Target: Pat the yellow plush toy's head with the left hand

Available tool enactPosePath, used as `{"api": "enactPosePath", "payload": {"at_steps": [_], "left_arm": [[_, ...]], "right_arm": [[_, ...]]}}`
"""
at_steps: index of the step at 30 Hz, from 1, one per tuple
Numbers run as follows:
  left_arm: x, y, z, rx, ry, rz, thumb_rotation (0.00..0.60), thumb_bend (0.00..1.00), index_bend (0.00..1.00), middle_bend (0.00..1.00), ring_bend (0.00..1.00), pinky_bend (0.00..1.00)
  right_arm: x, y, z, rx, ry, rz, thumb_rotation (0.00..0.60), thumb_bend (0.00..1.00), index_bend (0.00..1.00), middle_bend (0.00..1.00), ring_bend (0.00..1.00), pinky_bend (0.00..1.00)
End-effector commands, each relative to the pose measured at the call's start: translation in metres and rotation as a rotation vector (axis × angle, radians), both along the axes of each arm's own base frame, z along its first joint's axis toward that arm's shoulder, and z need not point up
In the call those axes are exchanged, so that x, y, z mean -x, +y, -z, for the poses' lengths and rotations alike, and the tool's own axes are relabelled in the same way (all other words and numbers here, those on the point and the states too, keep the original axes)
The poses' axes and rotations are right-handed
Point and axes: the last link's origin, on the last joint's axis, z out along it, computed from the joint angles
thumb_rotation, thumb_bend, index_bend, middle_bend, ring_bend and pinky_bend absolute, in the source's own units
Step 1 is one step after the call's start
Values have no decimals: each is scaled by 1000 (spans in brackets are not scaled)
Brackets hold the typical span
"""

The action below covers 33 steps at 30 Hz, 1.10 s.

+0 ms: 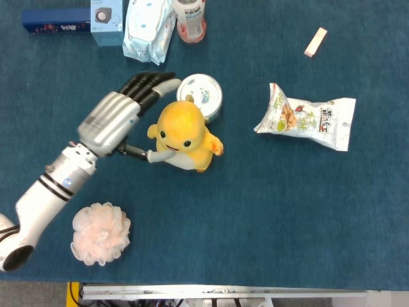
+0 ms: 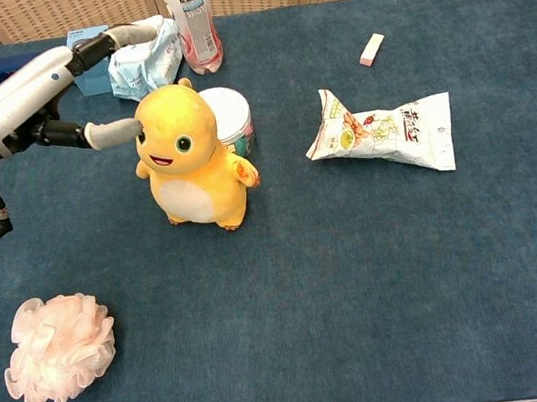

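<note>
Head view: my left hand (image 1: 118,118) is flat, palm down, just beside the yellow plush toy (image 1: 184,135), which stands upright mid-desk (image 1: 287,211) with the white tub (image 1: 200,93) touching or nearly touching its back. Fingers (image 1: 150,85) extended and close together, holding nothing; their tips sit off the toy's upper-left side, next to the head rather than over its crown. Thumb (image 1: 148,155) reaches in under the toy's cheek, looks like it's touching or close to it. So: approach is there, the pat itself isn't done as far as I can judge; I'd need to shift the palm over the crown and tap down. From straight above I can't read height, so can't say whether the palm is level with the head or higher. Chest view: hand sits at head level to the side, thumb tip at the toy's face by the eye, contact likely but not certain. Long fingers run behind the head toward the wipes pack (image 2: 144,56) and are in front of that pack, not hidden, and don't touch the plush. Forearm cut off at the frame edge. Right hand isn't in either view. Pink bath pouf (image 2: 58,349) and snack bag (image 2: 386,140) lie well apart from the toy.
</note>
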Motion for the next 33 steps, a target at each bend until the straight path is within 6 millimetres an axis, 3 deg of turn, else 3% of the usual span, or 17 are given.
{"api": "enactPosePath", "payload": {"at_steps": [1,13,33], "left_arm": [[-7,2,11,16,20,22,208,32,74,57,13,0],[-24,17,42,35,58,47,209,32,79,57,13,0],[-40,20,41,-1,84,91,210,32,82,57,13,0]], "right_arm": [[1,1,0,0,-1,4,600,113,321,403,301,357],[7,3,-5,6,2,24,600,112,320,403,301,357],[9,6,-6,7,-3,29,600,113,321,403,301,357]]}}
